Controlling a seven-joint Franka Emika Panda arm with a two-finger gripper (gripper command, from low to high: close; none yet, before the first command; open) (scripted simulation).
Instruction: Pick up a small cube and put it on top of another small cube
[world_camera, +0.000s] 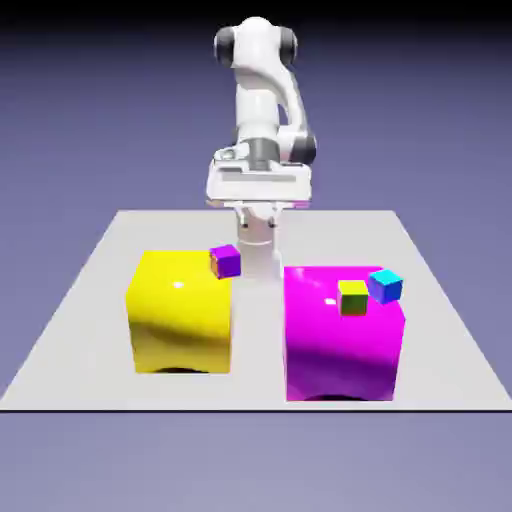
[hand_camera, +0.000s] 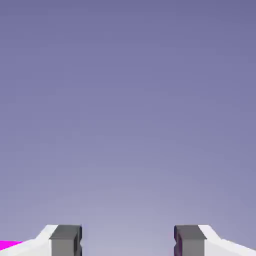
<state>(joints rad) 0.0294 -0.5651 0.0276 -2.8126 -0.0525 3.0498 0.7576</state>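
Note:
The small cubes are in view only in the exterior frame. My gripper (world_camera: 262, 268) hangs high above the table, clear above the big yellow block (world_camera: 180, 315) and the big magenta block (world_camera: 340, 335). In the hand view the gripper (hand_camera: 127, 241) is open, its grey fingertips (hand_camera: 65, 240) stand well apart and only the plain backdrop shows between them. A sliver of the magenta block (hand_camera: 10, 245) shows at that view's lower left corner.
A purple-and-orange tiny block (world_camera: 226, 261) sits at the yellow block's top corner nearest the gripper. On the magenta block rest a yellow-and-green tiny block (world_camera: 352, 297) and a blue-and-cyan one (world_camera: 384, 285). The grey table (world_camera: 70, 330) extends around both big blocks.

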